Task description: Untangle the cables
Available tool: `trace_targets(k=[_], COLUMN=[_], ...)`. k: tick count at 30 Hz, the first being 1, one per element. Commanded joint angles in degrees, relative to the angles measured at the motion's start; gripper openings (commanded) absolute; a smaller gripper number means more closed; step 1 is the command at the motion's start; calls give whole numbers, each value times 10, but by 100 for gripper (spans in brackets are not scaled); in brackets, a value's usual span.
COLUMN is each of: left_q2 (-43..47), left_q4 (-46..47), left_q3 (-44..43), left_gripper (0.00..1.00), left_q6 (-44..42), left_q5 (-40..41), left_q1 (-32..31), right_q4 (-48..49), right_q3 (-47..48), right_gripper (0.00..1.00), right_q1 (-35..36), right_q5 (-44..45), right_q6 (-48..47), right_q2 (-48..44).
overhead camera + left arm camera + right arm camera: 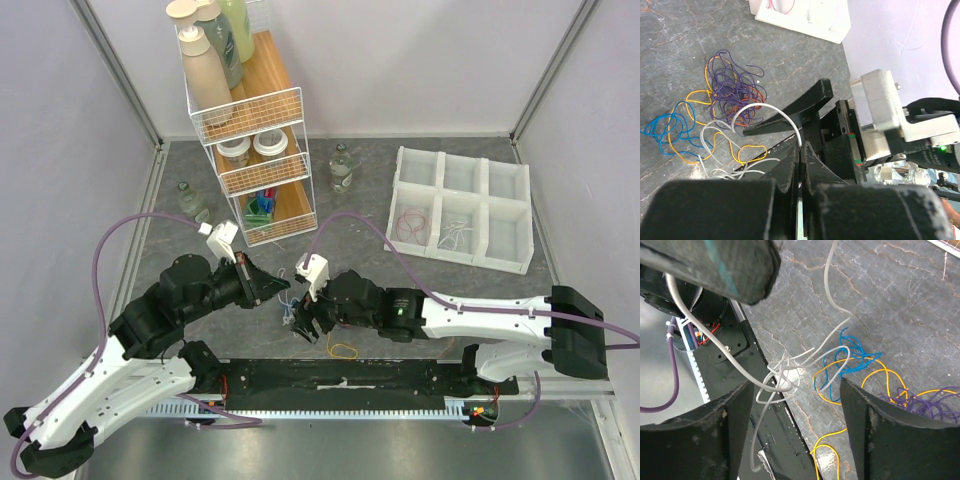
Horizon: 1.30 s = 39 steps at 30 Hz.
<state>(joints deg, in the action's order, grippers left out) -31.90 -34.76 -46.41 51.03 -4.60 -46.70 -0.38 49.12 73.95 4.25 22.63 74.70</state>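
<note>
My left gripper (800, 152) is fully closed. The white cable (771, 110) arcs out of the seam between its fingers, so I read it as pinched there. My right gripper (796, 385) stands wide apart with nothing in it. Strands of that white cable hang loose through the gap, and I cannot see them touching either finger. The 2 grippers sit tip to tip, very near each other, just beyond the black rail (340, 375) at the near edge of the table (420, 290).

The cables (727, 95) lie in 1 heap on the table, under and just past the right gripper. The purple cable (735, 80) is bunched up, the yellow cable (690, 93) loops through it, and the blue cable (662, 131) spreads on the side nearer the rail. In the right wrist view, white strands reach the table edge at the rail. 1 yellow loop (343, 351) lies by itself just beside the rail.

Bare tabletop shows between the heap and the white tray (460, 258), where 1 pink-red loop (410, 225) and 1 white loop (455, 235) lie in adjoining near compartments. The wire rack (262, 190) stands close behind the left gripper.
</note>
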Motion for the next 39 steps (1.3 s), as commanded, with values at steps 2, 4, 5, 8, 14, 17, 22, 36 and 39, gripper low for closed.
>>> trace_targets(k=[2, 4, 5, 8, 14, 17, 22, 36, 39], left_q2=[16, 17, 16, 13, 25, 32, 75, 185, 190], left_q4=[8, 5, 0, -10, -22, -55, -142, -239, -247], left_q3=[-3, -11, -15, -20, -19, -34, -75, -122, -126], left_gripper=[2, 2, 2, 2, 2, 2, 2, 2, 2], left_q6=[20, 13, 7, -3, -8, -18, -15, -25, -26], left_q5=[23, 25, 26, 36, 63, 93, 214, 392, 405], left_q1=[0, 0, 0, 0, 0, 0, 0, -1, 0], right_q4=[34, 13, 6, 5, -26, -30, -86, -167, -231], right_q3=[15, 24, 26, 26, 13, -3, -10, -50, -37], right_gripper=[69, 57, 49, 35, 0, 0, 0, 0, 0], right_q1=[15, 15, 15, 15, 15, 15, 15, 15, 15], right_q5=[11, 14, 16, 30, 50, 78, 167, 355, 452], right_q6=[31, 28, 25, 29, 39, 47, 58, 75, 122], right_q2=[7, 7, 6, -2, -21, -36, -59, -172, -179])
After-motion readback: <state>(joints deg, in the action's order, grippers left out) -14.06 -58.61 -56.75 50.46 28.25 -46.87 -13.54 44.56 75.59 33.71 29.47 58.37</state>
